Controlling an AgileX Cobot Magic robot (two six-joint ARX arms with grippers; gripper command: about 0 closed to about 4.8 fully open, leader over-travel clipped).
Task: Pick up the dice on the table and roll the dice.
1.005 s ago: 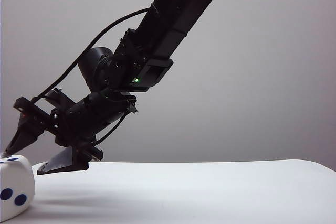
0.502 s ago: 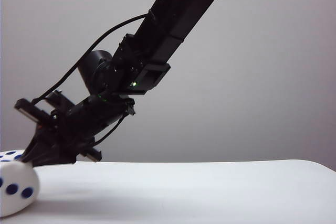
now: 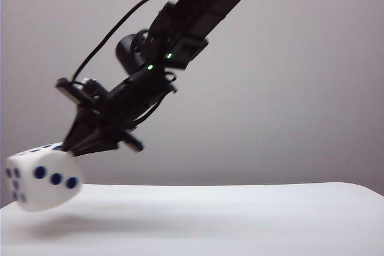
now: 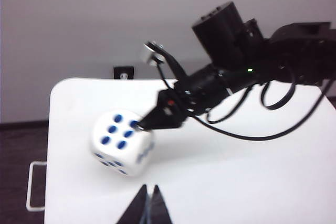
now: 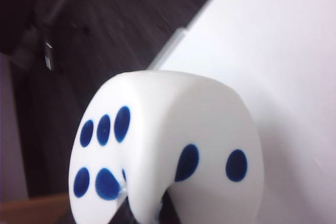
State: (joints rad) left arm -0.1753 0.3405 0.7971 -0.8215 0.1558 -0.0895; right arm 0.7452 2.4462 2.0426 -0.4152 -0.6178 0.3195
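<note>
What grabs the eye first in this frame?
The dice, white with dark blue pips, hangs in the air above the left end of the table, pinched at a corner by the right hand, its foam squeezed in where the fingers bite. That black arm slants down from the upper right with small green lights lit. The left hand hangs shut and idle well above the table.

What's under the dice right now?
Only air and its shadow on the table. The dice hangs clear of the surface, pinched at one corner by the right gripper. The left gripper waits shut, nearer its camera.
</note>
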